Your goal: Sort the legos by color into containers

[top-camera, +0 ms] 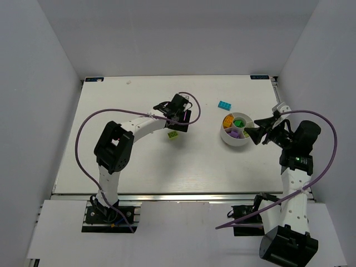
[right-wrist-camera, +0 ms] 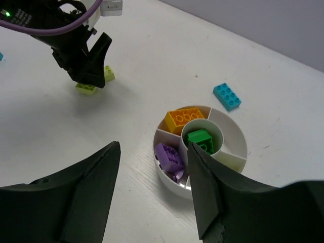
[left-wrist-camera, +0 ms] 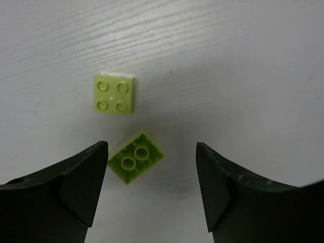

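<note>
Sorting step in hand, judged: lime pick-up | left gripper (left-wrist-camera: 152, 149) jaws released, straddling overturned lime-yellow plastic brick (left-wrist-camera: 135, 157) at middle of worktop (top-camera: 139, 167) | second lime-yellow studded brick (left-wrist-camera: 115, 94) just beyond | right gripper (right-wrist-camera: 153, 149) spread, empty, above round white divided plastic bowl (right-wrist-camera: 242, 152) near right edge | cyan studded brick (right-wrist-camera: 227, 96) loose beside bowl, far-edge side | next: centre, descend, clench on overturned brick.

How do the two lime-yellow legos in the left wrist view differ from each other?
The farther lego lies studs up; the nearer lego lies turned over, hollow underside showing. The farther lego sits square to the view; the nearer lego is skewed. The nearer lego lies between the fingers of the open left gripper; the farther lego lies beyond them. Both are lime-yellow and rest on the table, unheld.
</note>
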Controlling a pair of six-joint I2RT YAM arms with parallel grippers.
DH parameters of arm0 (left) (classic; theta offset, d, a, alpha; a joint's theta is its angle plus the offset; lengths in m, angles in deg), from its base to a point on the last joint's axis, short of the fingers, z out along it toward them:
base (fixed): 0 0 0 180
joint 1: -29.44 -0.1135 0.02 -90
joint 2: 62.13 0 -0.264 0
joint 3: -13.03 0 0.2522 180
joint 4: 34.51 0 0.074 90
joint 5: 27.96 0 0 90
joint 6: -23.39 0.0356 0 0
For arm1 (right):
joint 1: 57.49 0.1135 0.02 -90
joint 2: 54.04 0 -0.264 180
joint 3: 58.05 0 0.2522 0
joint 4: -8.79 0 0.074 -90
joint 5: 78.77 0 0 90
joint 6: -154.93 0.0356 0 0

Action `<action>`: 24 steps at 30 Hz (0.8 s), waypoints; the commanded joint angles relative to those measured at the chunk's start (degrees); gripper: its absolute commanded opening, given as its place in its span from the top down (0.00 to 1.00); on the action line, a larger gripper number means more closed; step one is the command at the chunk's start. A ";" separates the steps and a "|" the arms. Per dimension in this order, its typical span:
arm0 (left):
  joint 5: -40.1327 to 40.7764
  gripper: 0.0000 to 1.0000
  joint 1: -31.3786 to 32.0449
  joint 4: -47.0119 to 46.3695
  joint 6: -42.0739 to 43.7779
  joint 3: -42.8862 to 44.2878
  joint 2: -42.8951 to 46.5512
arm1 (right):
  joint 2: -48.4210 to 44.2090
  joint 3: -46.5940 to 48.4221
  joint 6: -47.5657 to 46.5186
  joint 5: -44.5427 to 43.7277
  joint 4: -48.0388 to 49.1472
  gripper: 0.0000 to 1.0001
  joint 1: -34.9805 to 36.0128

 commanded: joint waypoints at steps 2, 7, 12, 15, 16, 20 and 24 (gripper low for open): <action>-4.23 0.20 -0.05 4.65 18.05 0.38 3.46 | -0.72 -1.09 1.20 2.10 -0.80 0.38 -0.39; -3.70 0.21 -0.05 3.69 24.85 -3.85 5.14 | -0.81 -1.62 1.11 2.63 -0.28 0.38 -0.48; -6.42 0.24 -0.05 1.84 28.11 -4.99 3.65 | -1.16 -1.80 1.37 2.46 -0.28 0.38 -0.48; -6.87 0.24 -0.05 0.79 29.52 -4.21 2.59 | -1.33 -2.06 1.37 2.19 -0.01 0.37 -0.48; -6.78 0.24 -0.05 0.70 30.13 -3.68 1.89 | -1.33 -2.06 1.37 2.45 -0.10 0.37 -0.57; -6.60 0.27 -0.05 1.57 31.18 -1.57 0.39 | -1.33 -2.24 1.55 2.54 0.16 0.37 -0.66; -7.13 0.40 -0.05 3.51 31.80 0.28 -1.89 | -1.16 -2.41 1.55 2.72 0.16 0.37 -0.66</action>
